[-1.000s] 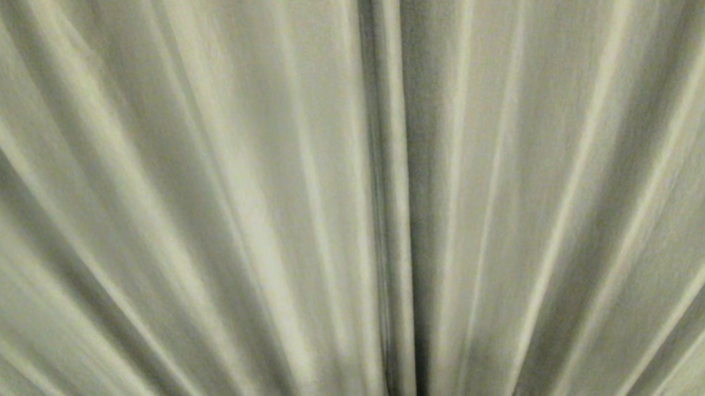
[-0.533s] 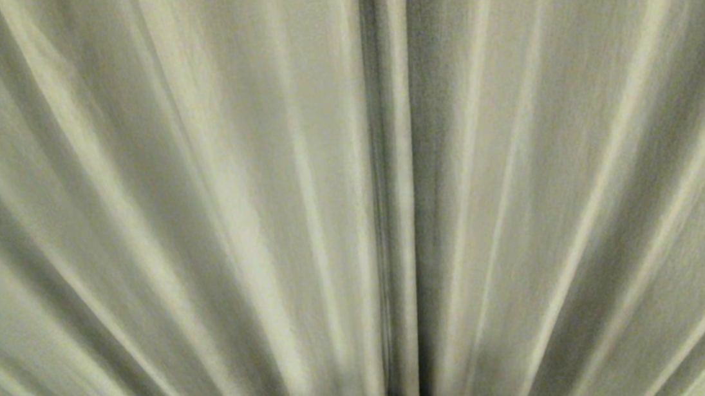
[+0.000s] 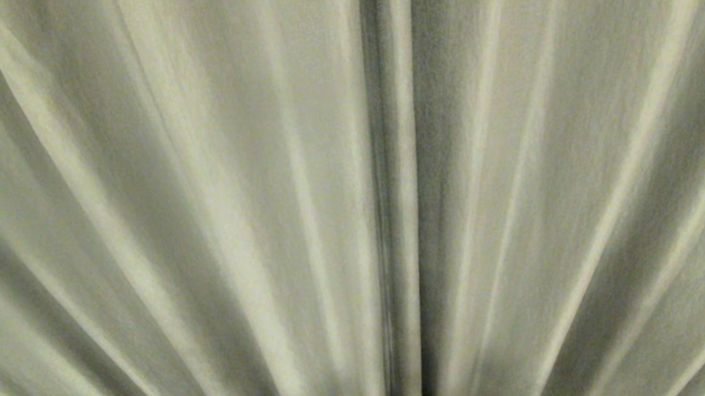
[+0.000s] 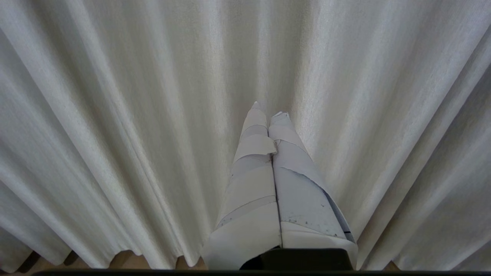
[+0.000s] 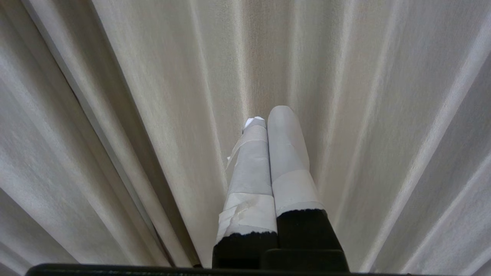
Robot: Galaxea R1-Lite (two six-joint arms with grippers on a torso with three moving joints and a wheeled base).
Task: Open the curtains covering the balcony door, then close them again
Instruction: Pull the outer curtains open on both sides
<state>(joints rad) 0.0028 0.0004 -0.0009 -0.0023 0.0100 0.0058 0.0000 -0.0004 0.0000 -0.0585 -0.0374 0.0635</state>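
Note:
The cream-white pleated curtains point(image 3: 213, 224) fill the whole head view, drawn together, their two panels meeting at a dark vertical seam point(image 3: 387, 220) in the middle. The balcony door is hidden behind them. Neither arm shows in the head view. In the left wrist view my left gripper point(image 4: 268, 109), its fingers wrapped in white tape, is shut and empty, pointing at the curtain fabric point(image 4: 134, 115) just ahead of it. In the right wrist view my right gripper point(image 5: 268, 115), also taped, is shut with nothing in it, close to the fabric, with the panel edge point(image 5: 115, 134) off to one side.
A strip of brown floor point(image 4: 126, 260) shows under the wavy curtain hem in the left wrist view. Nothing but curtain fabric shows elsewhere.
The whole head view has shifted: the curtains loom larger and the hem and floor at the bottom have slid out of frame. The camera has come closer; the curtains hang as before.

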